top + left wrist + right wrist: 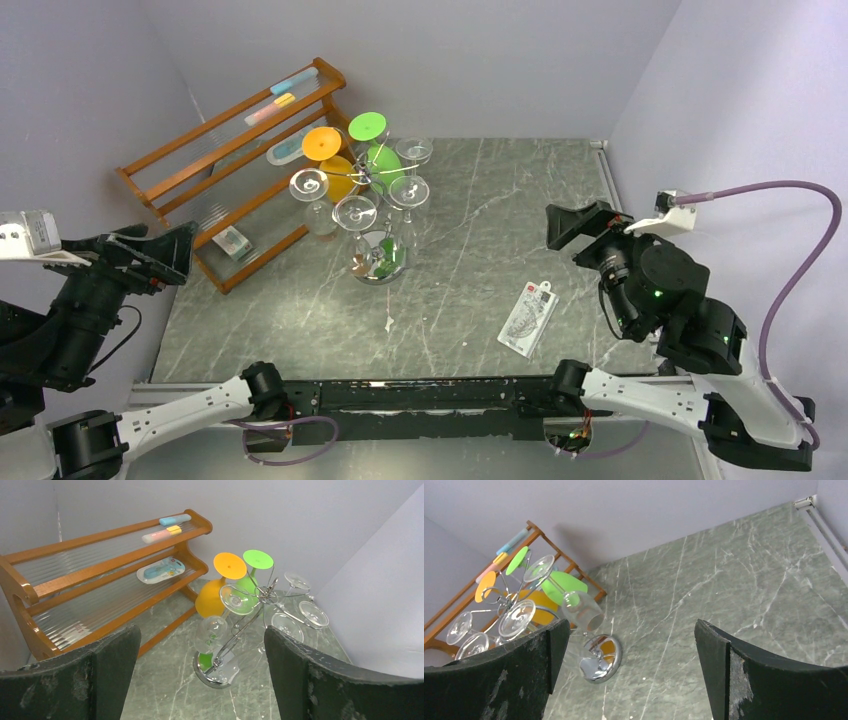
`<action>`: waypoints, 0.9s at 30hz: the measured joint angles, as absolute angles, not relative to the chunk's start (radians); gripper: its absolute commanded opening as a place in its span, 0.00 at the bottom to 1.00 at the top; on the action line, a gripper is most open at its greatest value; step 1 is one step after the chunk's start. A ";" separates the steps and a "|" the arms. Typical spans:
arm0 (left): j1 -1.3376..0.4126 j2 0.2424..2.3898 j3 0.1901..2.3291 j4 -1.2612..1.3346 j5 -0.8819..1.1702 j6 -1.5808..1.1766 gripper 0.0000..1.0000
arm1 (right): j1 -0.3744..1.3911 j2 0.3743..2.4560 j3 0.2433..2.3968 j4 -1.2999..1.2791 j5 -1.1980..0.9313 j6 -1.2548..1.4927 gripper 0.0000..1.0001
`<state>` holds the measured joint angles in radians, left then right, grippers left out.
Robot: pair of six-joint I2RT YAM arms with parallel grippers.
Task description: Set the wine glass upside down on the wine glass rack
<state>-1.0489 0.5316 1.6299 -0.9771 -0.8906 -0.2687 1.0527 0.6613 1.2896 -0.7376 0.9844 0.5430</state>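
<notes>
The chrome wire wine glass rack [380, 266] stands at the table's back middle; its round base also shows in the left wrist view [220, 672] and the right wrist view [599, 660]. An orange wine glass [330, 160], a green one [375, 150] and several clear ones, such as this clear glass [310, 190], hang upside down on its arms. My left gripper [165, 255] [200, 680] is open and empty, well left of the rack. My right gripper [580, 228] [631, 640] is open and empty, well right of it.
A slanted brown wooden shelf [235, 160] with a few small packets stands at the back left, close behind the rack. A white packet [528, 318] lies on the marble table near the right arm. A white rail [608, 200] runs along the table's right edge.
</notes>
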 measured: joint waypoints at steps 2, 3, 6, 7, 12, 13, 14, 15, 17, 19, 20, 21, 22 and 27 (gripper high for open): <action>-1.049 0.532 1.630 -0.977 -0.890 -0.268 0.96 | 1.053 0.647 1.285 -0.738 0.984 0.531 1.00; -1.049 0.531 1.630 -0.977 -0.889 -0.268 0.96 | 1.053 0.641 1.283 -0.738 0.984 0.526 1.00; -1.049 0.529 1.630 -0.976 -0.887 -0.268 0.96 | 1.053 0.635 1.283 -0.738 0.984 0.516 1.00; -1.049 0.527 1.629 -0.976 -0.886 -0.267 0.97 | 1.053 0.637 1.283 -0.738 0.982 0.515 1.00; -1.049 0.516 1.628 -0.975 -0.886 -0.261 0.97 | 1.053 0.640 1.283 -0.729 0.966 0.509 1.00; -1.049 0.513 1.628 -0.974 -0.886 -0.261 0.96 | 1.053 0.641 1.283 -0.726 0.962 0.508 1.00; -1.049 0.511 1.628 -0.974 -0.886 -0.261 0.96 | 1.053 0.641 1.283 -0.723 0.957 0.507 1.00; -1.049 0.509 1.626 -0.973 -0.886 -0.260 0.96 | 1.053 0.641 1.283 -0.723 0.955 0.506 1.00; -1.049 0.504 1.623 -0.971 -0.886 -0.259 0.96 | 1.053 0.641 1.283 -0.720 0.952 0.506 1.00; -1.049 0.500 1.616 -0.970 -0.884 -0.257 0.96 | 1.053 0.641 1.282 -0.713 0.950 0.507 1.00; -1.049 0.499 1.614 -0.970 -0.884 -0.257 0.96 | 1.053 0.640 1.282 -0.708 0.950 0.508 1.00; -1.049 0.498 1.612 -0.970 -0.883 -0.255 0.96 | 1.053 0.640 1.282 -0.706 0.950 0.508 1.00; -1.049 0.497 1.610 -0.970 -0.883 -0.253 0.96 | 1.053 0.639 1.282 -0.704 0.949 0.508 1.00; -1.049 0.496 1.604 -0.968 -0.880 -0.248 0.96 | 1.053 0.639 1.282 -0.699 0.941 0.509 1.00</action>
